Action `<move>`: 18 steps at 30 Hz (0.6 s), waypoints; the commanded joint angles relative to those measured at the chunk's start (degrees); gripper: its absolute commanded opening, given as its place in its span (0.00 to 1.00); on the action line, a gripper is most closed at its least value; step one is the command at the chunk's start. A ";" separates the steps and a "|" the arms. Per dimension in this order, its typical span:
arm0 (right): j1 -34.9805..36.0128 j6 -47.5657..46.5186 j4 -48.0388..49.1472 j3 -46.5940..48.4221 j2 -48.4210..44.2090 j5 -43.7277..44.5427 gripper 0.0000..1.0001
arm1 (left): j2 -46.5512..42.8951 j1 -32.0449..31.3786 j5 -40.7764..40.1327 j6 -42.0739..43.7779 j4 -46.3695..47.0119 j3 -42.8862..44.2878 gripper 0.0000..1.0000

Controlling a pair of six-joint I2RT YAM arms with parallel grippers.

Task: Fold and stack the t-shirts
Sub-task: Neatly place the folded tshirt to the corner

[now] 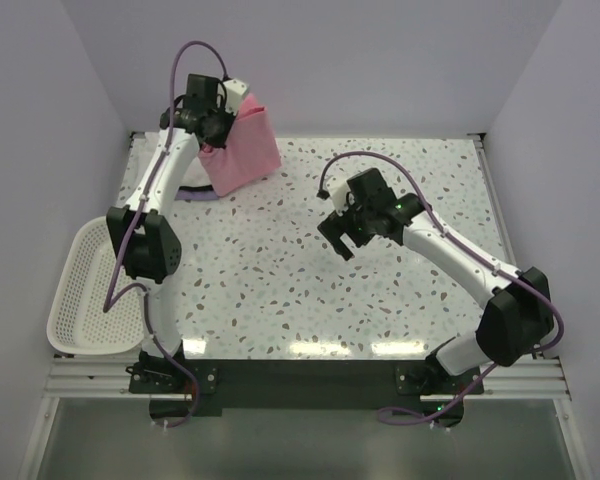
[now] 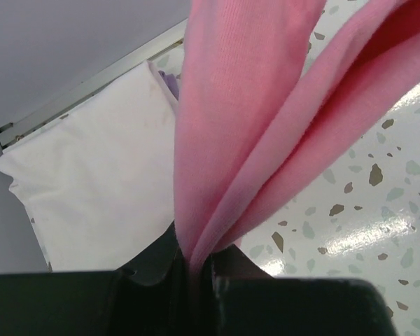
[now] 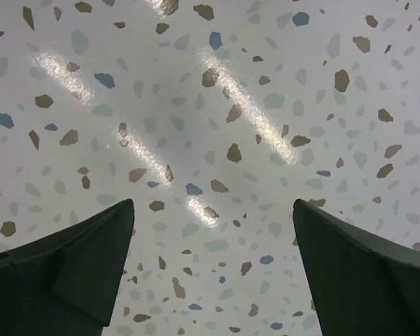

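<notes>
My left gripper (image 1: 223, 124) is shut on the pink t-shirt (image 1: 245, 150) and holds it up at the table's far left, so the cloth hangs folded below it. In the left wrist view the pink cloth (image 2: 252, 119) runs out of my closed jaws. The white t-shirt (image 2: 98, 189) lies as a folded rectangle on the table beside and under the pink one; from the top only its edge (image 1: 195, 193) shows behind the left arm. My right gripper (image 1: 342, 238) is open and empty over bare table near the middle, with its fingers (image 3: 84, 266) wide apart.
A white plastic mesh basket (image 1: 80, 295) sits on the table's front left corner near the left arm's base. The speckled table (image 1: 310, 290) is walled at the back and sides. A black rail runs along the near edge.
</notes>
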 commanded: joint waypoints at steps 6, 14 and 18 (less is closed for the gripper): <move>-0.07 -0.72 0.09 -0.55 -3.73 0.33 0.99 | -1.71 0.31 0.31 -1.84 -2.53 6.30 0.00; -0.07 -1.25 -0.35 -0.47 -3.47 1.03 0.98 | -1.18 1.88 2.59 -3.42 -1.74 7.01 0.00; -0.07 -1.34 -0.53 0.06 -2.68 0.94 0.99 | 0.04 3.73 3.04 -3.86 -1.30 7.10 0.00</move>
